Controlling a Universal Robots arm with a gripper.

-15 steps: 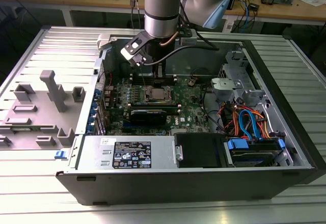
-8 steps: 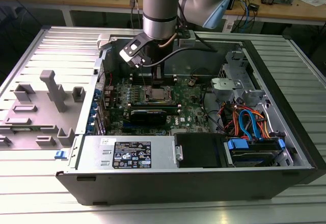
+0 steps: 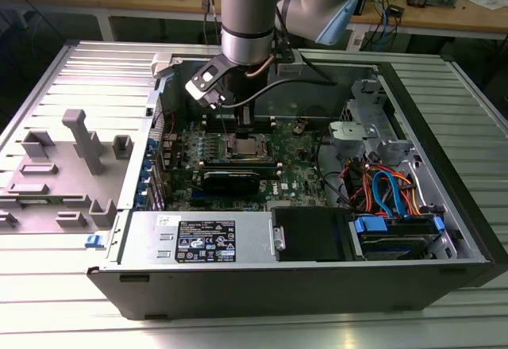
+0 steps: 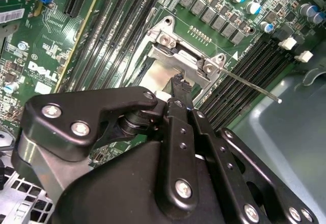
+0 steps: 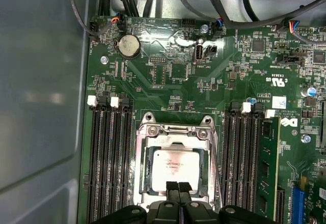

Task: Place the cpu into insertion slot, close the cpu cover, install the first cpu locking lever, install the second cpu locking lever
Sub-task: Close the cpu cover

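Observation:
The cpu (image 5: 172, 166), a silvery square chip, lies in the insertion slot (image 5: 143, 169) on the green motherboard. The cpu cover (image 5: 175, 133), a metal frame with a square window, lies down around the chip. My gripper (image 5: 178, 189) is shut with nothing between its black fingers, and its tips hang just above the chip. In the second wrist view the gripper (image 4: 178, 85) points at the cover's hinge end (image 4: 186, 56), and a thin locking lever (image 4: 249, 84) sticks out over the memory slots. In the exterior view the gripper (image 3: 241, 129) hangs over the socket (image 3: 246, 146).
Black memory slots (image 5: 108, 158) flank the socket on both sides. A memory module stands in a slot just in front of the socket. Case walls, cables (image 3: 381, 186) and a drive cage (image 3: 397, 234) crowd the exterior view's right. A grey fixture (image 3: 75, 147) stands outside the case.

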